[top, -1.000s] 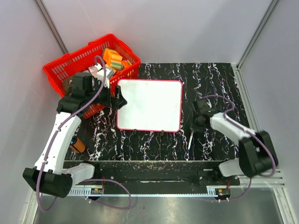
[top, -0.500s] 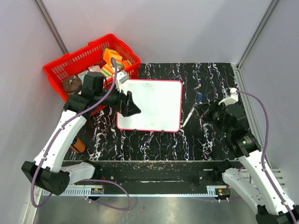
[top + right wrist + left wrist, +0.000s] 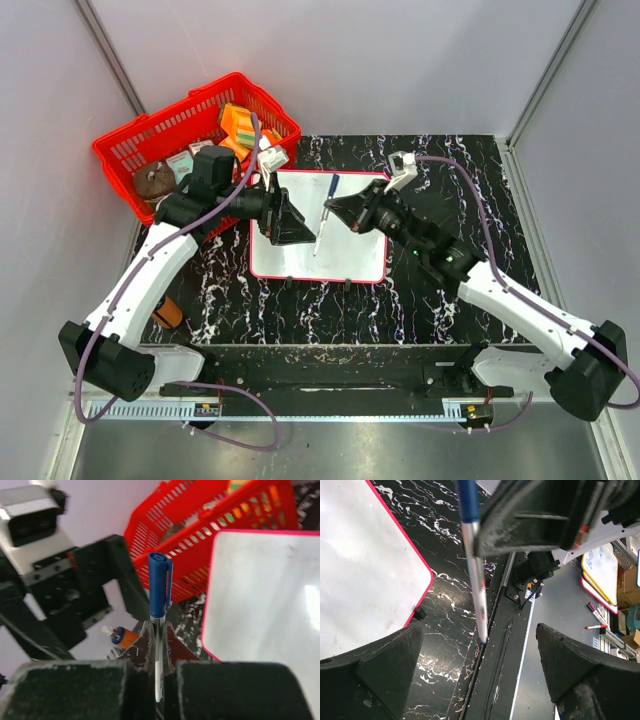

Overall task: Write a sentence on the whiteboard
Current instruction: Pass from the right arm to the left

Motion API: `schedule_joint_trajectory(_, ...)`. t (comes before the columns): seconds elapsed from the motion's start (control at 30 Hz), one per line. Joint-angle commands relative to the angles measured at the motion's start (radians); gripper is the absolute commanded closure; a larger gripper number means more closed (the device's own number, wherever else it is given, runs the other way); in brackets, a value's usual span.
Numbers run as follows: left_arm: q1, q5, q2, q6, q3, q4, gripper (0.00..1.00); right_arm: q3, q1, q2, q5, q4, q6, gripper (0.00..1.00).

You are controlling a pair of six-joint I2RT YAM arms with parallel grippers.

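The whiteboard (image 3: 345,235) lies flat mid-table, white with a thin red frame; it also shows in the left wrist view (image 3: 360,570) and the right wrist view (image 3: 265,595). Its surface looks blank, and the sentence is not in view. My right gripper (image 3: 330,208) hovers over the board's middle, shut on a marker (image 3: 333,185) with a blue cap and white barrel. The pads (image 3: 146,640) pinch the barrel just below the cap (image 3: 159,587). My left gripper (image 3: 300,228) stands wide open right beside it, the marker (image 3: 475,570) hanging between and beyond its fingers (image 3: 375,675).
A red basket (image 3: 195,140) with several items stands at the back left, touching the board's corner area. An orange-capped object (image 3: 168,313) lies on the table by the left arm. Enclosure walls close in on both sides; a rail (image 3: 330,385) runs along the front edge.
My right arm swung from the table's right side to over the board, carrying the marker. My left gripper moved right, onto the board's left part, and stayed open.
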Motion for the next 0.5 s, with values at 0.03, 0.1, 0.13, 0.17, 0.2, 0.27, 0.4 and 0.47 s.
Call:
schedule_joint_trajectory(0.03, -0.003, 0.041, -0.005, -0.022, 0.005, 0.080, 0.01, 0.099, 0.098, 0.044, 0.081, 0.194, -0.032, 1.00)
schedule_joint_trajectory(0.1, -0.003, 0.068, -0.019, -0.036, -0.016, 0.104, 0.02, 0.106, 0.126, 0.047, 0.149, 0.191, -0.029, 1.00)
schedule_joint_trajectory(0.13, -0.003, 0.083, -0.025, -0.045, -0.022, 0.126, 0.02, 0.111, 0.129, 0.050, 0.156, 0.186, -0.029, 1.00)
schedule_joint_trajectory(0.17, -0.003, 0.093, -0.033, -0.050, -0.036, 0.138, 0.07, 0.110, 0.134, 0.050, 0.170, 0.195, -0.029, 1.00)
schedule_joint_trajectory(0.2, -0.005, 0.100, -0.036, -0.053, -0.044, 0.146, 0.17, 0.108, 0.138, 0.050, 0.178, 0.198, -0.023, 1.00)
schedule_joint_trajectory(0.27, -0.003, 0.114, -0.045, -0.062, -0.065, 0.169, 0.36, 0.097, 0.146, 0.044, 0.190, 0.224, -0.020, 1.00)
schedule_joint_trajectory(0.4, -0.003, 0.119, -0.063, -0.073, -0.081, 0.189, 0.89, 0.079, 0.152, 0.022, 0.250, 0.207, -0.007, 1.00)
schedule_joint_trajectory(0.47, -0.002, 0.122, -0.072, -0.073, -0.078, 0.189, 1.00, 0.073, 0.152, 0.012, 0.272, 0.192, 0.010, 1.00)
